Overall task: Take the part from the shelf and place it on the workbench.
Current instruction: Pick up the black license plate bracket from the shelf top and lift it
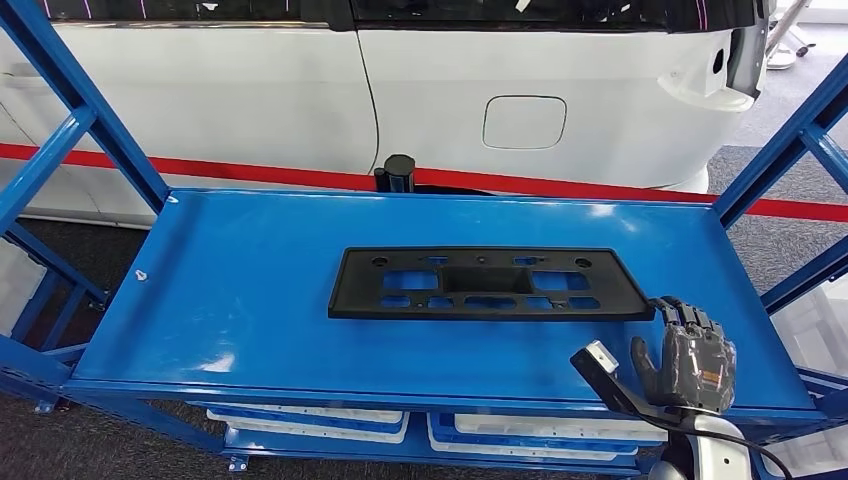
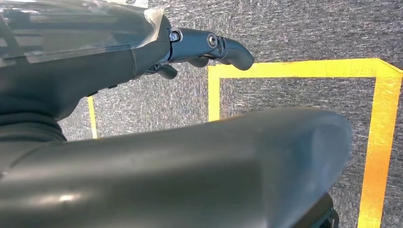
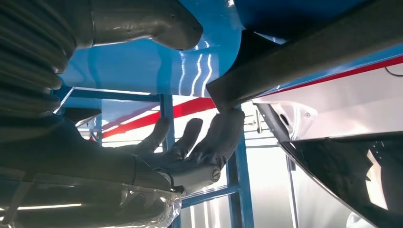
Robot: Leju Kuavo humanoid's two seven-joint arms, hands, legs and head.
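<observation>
Black part [image 1: 485, 284] on blue shelf [image 1: 250, 300] (white car [image 1: 300, 100] behind).

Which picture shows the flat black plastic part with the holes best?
The head view: the whole flat black plastic part lies on the blue metal shelf. The right wrist view catches one dark edge, close up. The left wrist view faces the floor.

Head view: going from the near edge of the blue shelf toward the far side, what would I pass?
The robot's dark right hand at the near edge → the flat black plastic part with cut-outs lying on the blue metal shelf → a small black cylinder behind the far edge → the white car body.
</observation>
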